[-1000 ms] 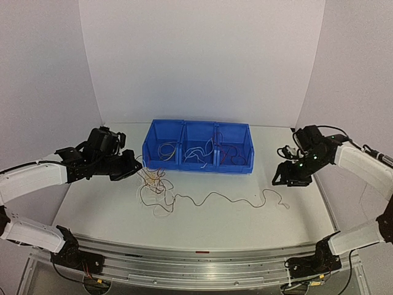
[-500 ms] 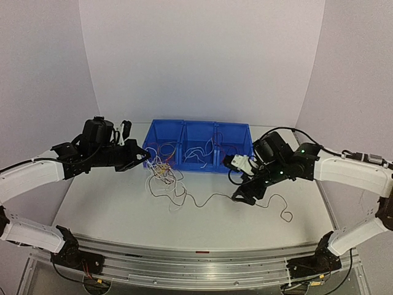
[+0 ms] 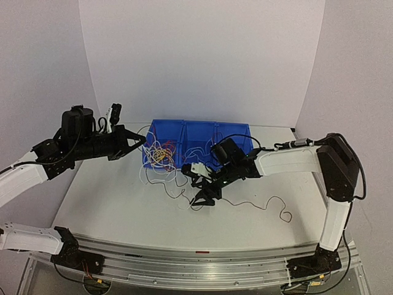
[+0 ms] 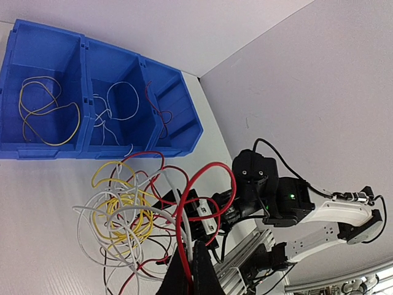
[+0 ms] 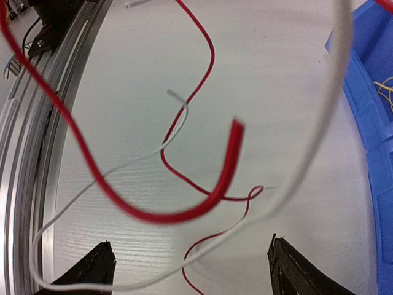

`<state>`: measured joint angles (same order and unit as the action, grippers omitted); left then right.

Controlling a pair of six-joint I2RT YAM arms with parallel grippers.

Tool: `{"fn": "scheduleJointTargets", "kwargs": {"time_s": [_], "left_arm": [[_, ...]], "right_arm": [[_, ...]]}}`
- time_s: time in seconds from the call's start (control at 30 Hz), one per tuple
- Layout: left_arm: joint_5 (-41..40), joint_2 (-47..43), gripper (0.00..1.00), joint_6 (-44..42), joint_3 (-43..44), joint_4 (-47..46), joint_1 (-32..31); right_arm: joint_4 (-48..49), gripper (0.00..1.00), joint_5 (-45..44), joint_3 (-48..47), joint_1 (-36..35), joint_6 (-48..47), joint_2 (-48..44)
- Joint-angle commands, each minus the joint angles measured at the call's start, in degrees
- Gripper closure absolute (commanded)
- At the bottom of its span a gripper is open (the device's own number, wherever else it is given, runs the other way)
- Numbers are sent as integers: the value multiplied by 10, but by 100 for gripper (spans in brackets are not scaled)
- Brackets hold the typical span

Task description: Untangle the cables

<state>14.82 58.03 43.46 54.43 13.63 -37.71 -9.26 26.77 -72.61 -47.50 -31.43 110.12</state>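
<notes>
The cables [image 3: 159, 155] hang in a tangle left of centre from the left gripper [image 3: 140, 141], whose fingers are pinched together on them, and loose strands trail down-right to the right gripper [image 3: 201, 198], spread wide, empty and nearer those tails.
</notes>
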Motion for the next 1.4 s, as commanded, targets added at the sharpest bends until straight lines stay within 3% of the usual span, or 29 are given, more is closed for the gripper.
{"fn": "scheduleJointTargets", "kwargs": {"time_s": [0.0,0.43,0.63,1.07,1.17,1.23,1.27,1.3,1.37], "left_arm": [[10,-12,100,-7,45,2,0],[9,-33,100,-6,48,23,0],[11,-44,100,-2,43,26,0],[4,-68,100,3,73,31,0],[3,-69,100,6,72,31,0],[-7,-72,100,9,71,36,0],[-17,-73,100,10,73,43,0],[-31,-75,100,12,73,52,0],[-55,-78,100,15,69,67,0]], "right_arm": [[46,18,53,-45,-28,-10,45],[173,20,-45,-60,-43,-22,109],[256,23,-39,-51,-43,44,126],[288,29,-48,-49,-53,80,150],[288,39,-47,-53,-56,88,153],[288,62,-53,-48,-56,95,149],[288,83,-61,-44,-56,103,146],[290,96,-75,-40,-56,115,140],[290,100,-123,-33,-56,146,126]]}}
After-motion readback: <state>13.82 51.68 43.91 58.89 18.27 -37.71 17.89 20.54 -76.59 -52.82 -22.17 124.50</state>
